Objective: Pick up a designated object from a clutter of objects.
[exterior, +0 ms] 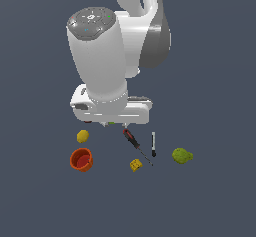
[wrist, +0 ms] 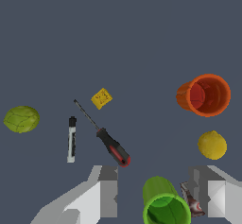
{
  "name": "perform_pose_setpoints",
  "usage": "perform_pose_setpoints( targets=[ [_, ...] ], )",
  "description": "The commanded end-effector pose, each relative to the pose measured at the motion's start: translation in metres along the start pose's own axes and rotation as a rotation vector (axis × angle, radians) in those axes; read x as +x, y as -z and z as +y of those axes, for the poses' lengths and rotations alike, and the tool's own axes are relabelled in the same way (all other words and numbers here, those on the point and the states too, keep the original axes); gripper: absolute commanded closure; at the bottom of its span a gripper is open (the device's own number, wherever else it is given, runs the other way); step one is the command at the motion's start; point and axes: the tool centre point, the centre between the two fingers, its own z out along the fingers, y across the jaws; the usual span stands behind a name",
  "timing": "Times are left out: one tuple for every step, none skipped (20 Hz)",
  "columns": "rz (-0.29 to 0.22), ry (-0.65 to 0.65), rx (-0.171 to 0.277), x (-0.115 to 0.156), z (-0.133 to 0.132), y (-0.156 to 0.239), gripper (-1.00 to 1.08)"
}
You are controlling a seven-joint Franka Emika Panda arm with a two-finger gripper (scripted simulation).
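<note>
The orange-red ribbed cup (exterior: 81, 159) stands upright on the floor at the exterior view's lower left, its redder inside showing. In the wrist view the cup (wrist: 205, 95) is well away from the fingers. My gripper (wrist: 158, 190) is open and empty, hovering above the clutter. In the wrist view the bright green cup (wrist: 163, 204) and a brownish lump (wrist: 191, 199) sit between my two fingers (wrist: 106, 192). In the exterior view the hand hides most of the gripper (exterior: 112, 123) and the green cup.
A yellow lemon (exterior: 83, 136) lies just behind the orange cup. A red-handled screwdriver (exterior: 131, 138), a black marker (exterior: 153, 144), a yellow block (exterior: 136, 165) and a green pear-like fruit (exterior: 182, 155) lie toward the exterior view's right.
</note>
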Motion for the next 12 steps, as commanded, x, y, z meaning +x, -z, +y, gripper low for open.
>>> perform_pose_setpoints(
  targets=[
    [-0.004, -0.026, 0.006, 0.015, 0.015, -0.017, -0.2],
    [-0.005, -0.036, 0.008, 0.02, 0.021, -0.024, -0.2],
    [-0.007, -0.046, 0.011, 0.025, 0.027, -0.031, -0.2],
    [-0.008, -0.057, 0.013, 0.03, 0.033, -0.038, -0.2],
    [-0.01, -0.067, 0.015, 0.035, 0.039, -0.046, -0.2],
    [-0.011, -0.077, 0.016, 0.04, 0.045, -0.053, -0.2],
    [-0.013, -0.087, 0.018, 0.044, 0.052, -0.061, -0.2],
    [-0.014, -0.096, 0.02, 0.049, 0.058, -0.069, -0.2],
    [-0.015, -0.106, 0.021, 0.052, 0.064, -0.076, -0.2],
    [-0.017, -0.115, 0.022, 0.056, 0.07, -0.084, -0.2],
    [-0.018, -0.123, 0.024, 0.059, 0.075, -0.09, -0.2],
    [-0.019, -0.13, 0.025, 0.062, 0.081, -0.097, -0.2]
  ],
)
